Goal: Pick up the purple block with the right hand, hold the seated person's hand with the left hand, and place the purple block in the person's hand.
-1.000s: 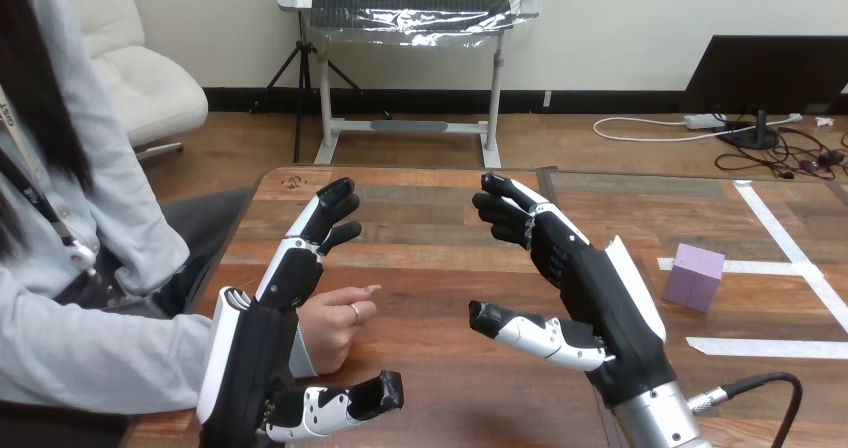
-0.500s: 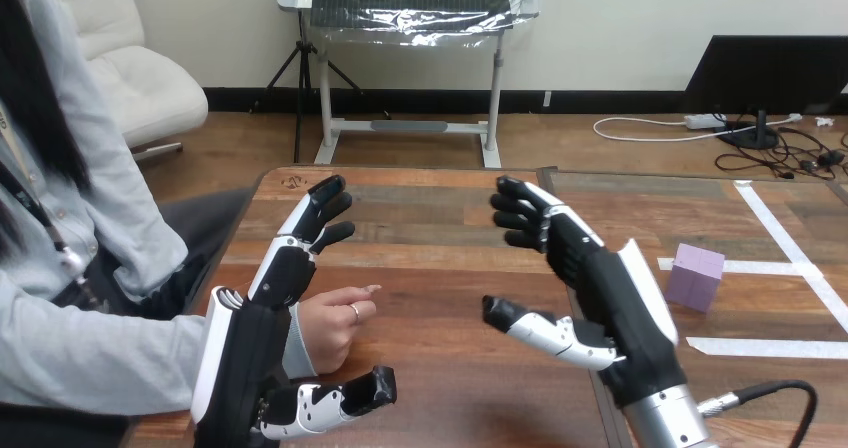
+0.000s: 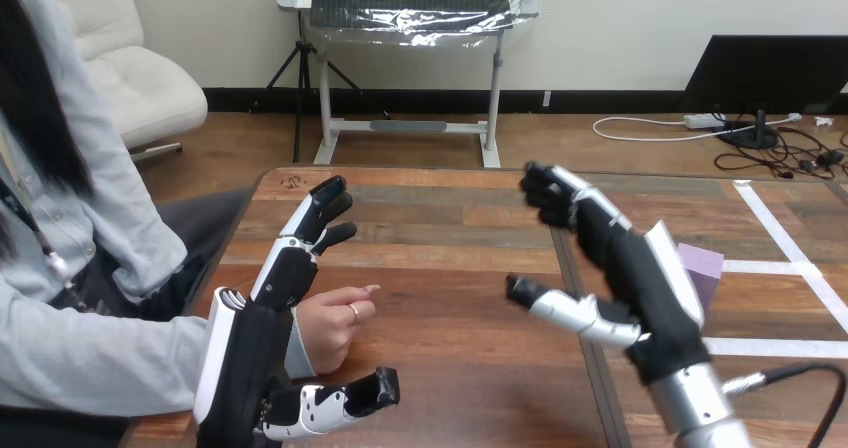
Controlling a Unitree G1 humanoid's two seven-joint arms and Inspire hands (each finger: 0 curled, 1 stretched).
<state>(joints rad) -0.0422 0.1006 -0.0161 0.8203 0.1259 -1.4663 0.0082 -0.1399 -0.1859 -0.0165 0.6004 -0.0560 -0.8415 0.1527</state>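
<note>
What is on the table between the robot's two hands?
In the head view, the person's hand rests on the table right beside the left hand; from there to the right hand is bare wood.

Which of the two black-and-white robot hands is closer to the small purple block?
The robot's right hand, at the view's right, open and partly hiding the purple block. The left hand stands over the left side of the table, next to the person's hand.

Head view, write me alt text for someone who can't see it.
The robot's open right hand hovers over the wooden table, partly hiding the purple block. Its open left hand is beside the person's hand, which rests on the table.
</note>
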